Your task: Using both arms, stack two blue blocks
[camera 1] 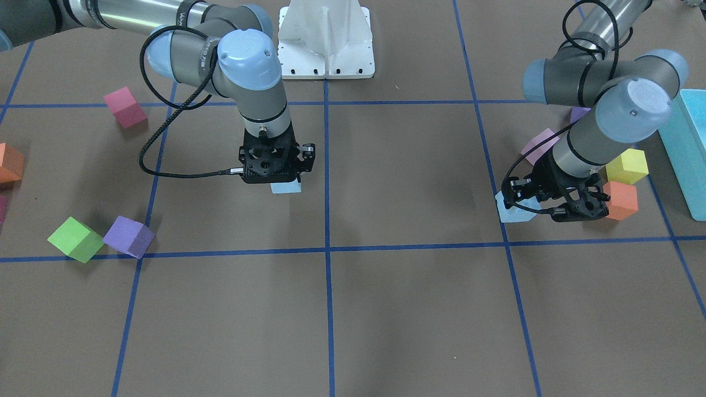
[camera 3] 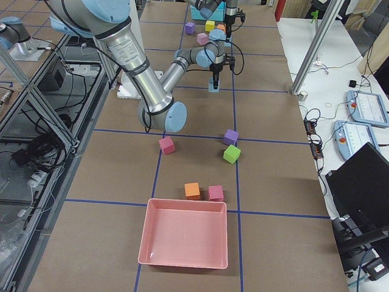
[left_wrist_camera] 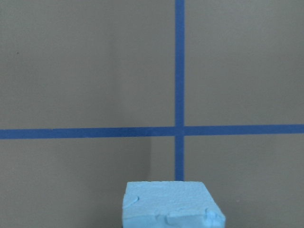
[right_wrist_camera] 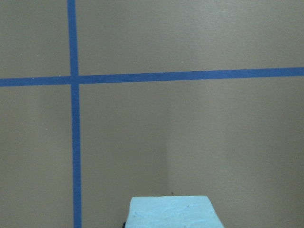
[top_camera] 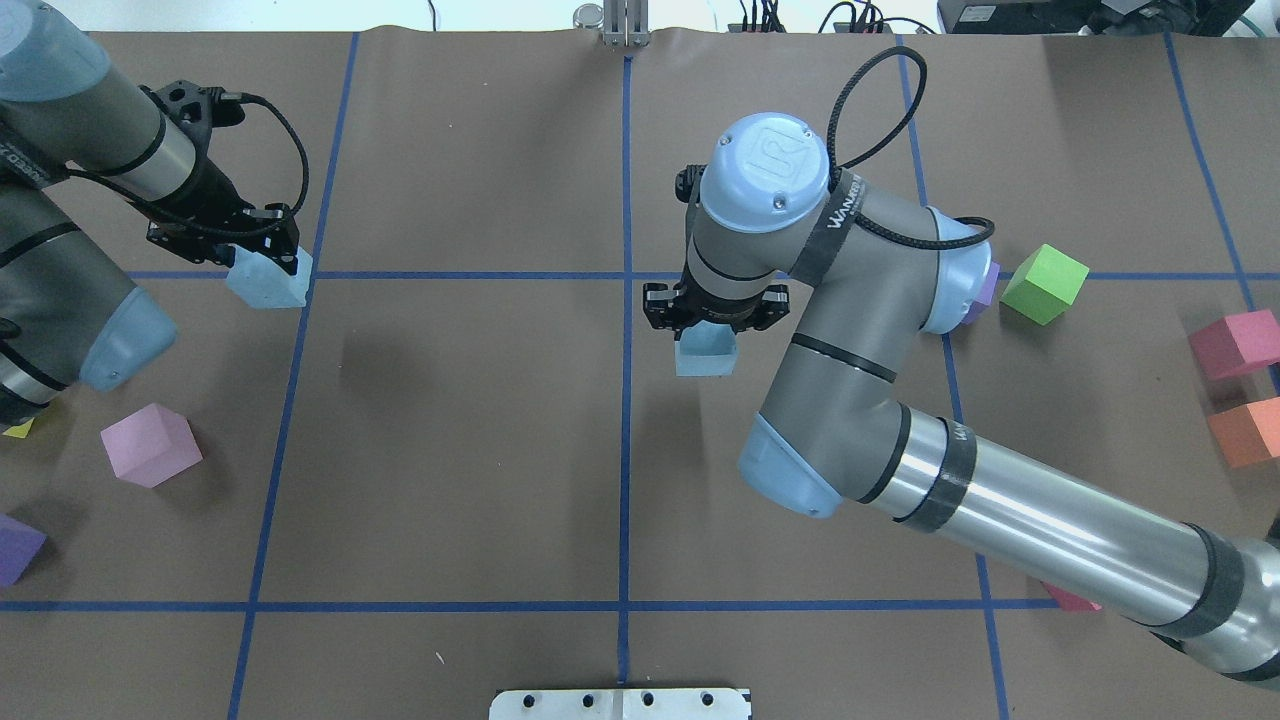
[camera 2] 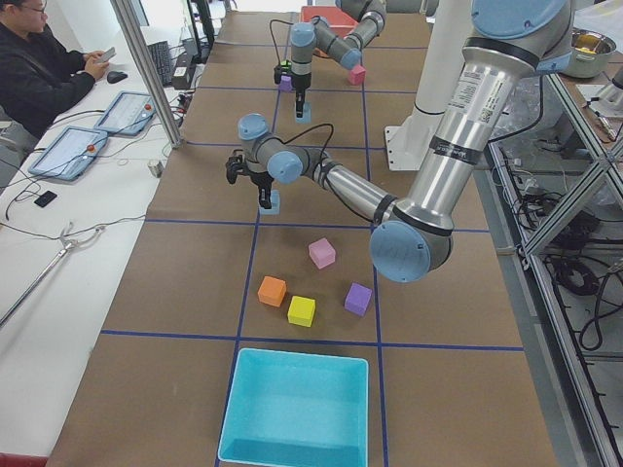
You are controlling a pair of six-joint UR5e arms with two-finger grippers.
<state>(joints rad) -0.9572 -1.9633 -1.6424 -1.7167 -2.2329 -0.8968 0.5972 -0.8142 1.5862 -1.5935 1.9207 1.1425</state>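
Nearest the white base (camera 1: 325, 38), straight in front of it, our right gripper (top_camera: 708, 328) clamps the first blue block (top_camera: 706, 358). Farther out, off the base's left side, our left gripper (top_camera: 262, 252) grips the second blue block (top_camera: 272, 288).

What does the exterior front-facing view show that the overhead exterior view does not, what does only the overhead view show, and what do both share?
Only the front-facing view shows the turquoise bin and the orange cube beside the left tool. Only the overhead view shows black cables beyond the table's far edge. Both show the left tool gripping a blue block, the right tool gripping the second blue block, the green cube and the white base.
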